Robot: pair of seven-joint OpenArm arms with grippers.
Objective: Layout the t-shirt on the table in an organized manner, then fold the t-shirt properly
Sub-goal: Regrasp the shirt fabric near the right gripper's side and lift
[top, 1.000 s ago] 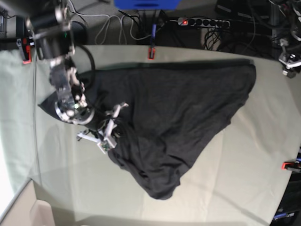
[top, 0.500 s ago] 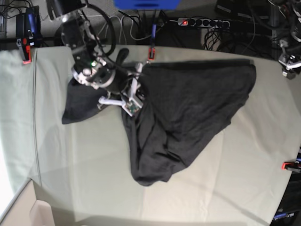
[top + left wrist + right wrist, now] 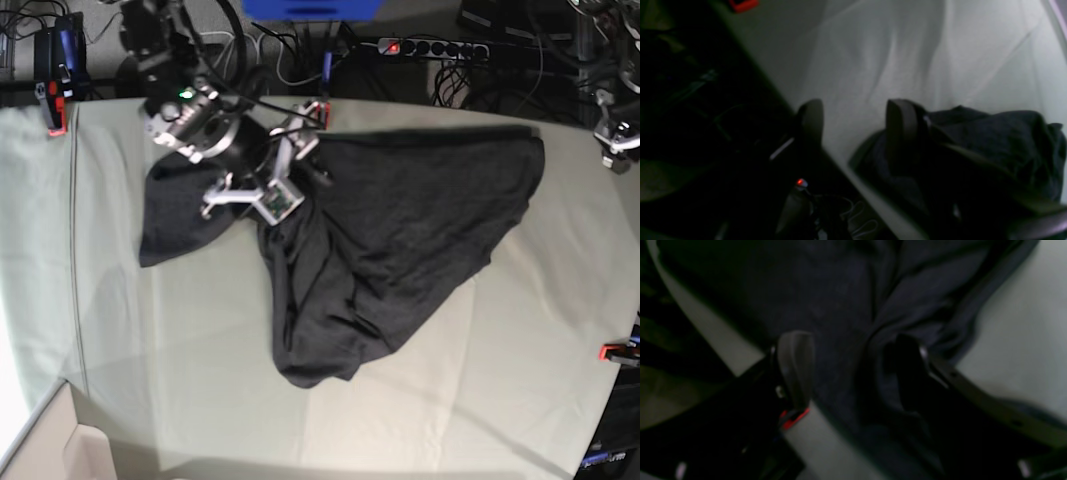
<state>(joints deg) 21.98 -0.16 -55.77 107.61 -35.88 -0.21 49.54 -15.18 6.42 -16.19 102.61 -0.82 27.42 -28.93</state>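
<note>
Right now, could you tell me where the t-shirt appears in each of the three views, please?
Base: the t-shirt spreads over the table's centre and far side.
Left wrist: bunched lower right, beside the far table edge.
Right wrist: fills the upper middle, under the right gripper.
Shared landmark: the pale table cloth.

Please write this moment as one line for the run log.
stage: laying out | t-shirt: bunched, not flat, on table | right gripper: open above shirt | left gripper: open, holds nothing
</note>
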